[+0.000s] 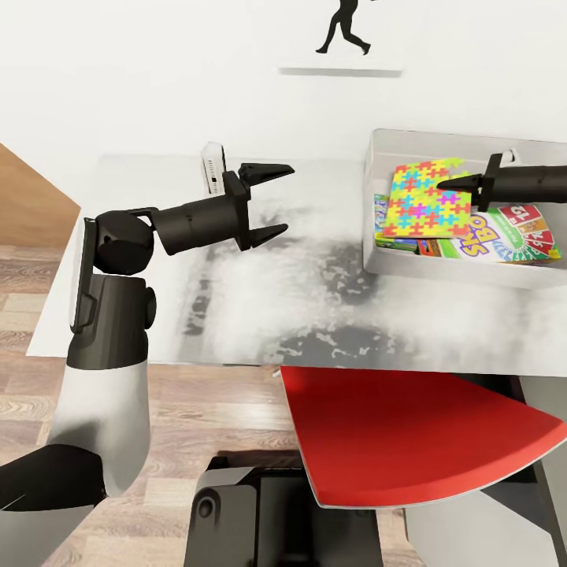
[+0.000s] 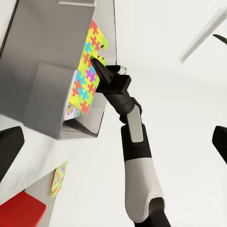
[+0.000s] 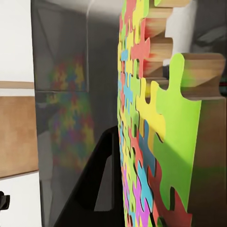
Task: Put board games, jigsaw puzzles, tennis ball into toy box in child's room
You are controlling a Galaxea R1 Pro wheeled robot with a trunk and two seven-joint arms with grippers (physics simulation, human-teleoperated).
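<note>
I see my right tool pinching the edge of a jigsaw puzzle and holding it over the toy box, which stands at the right end of the desk. Under the puzzle, inside the box, lie board games (the top one reads "Skip-Bo"). My left tool hangs above the middle of the desk with its fingers spread and nothing between them. A white device stands just behind it.

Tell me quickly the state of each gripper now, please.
Left gripper: open, holding nothing.
Right gripper: shut on the jigsaw puzzle, over the toy box.
</note>
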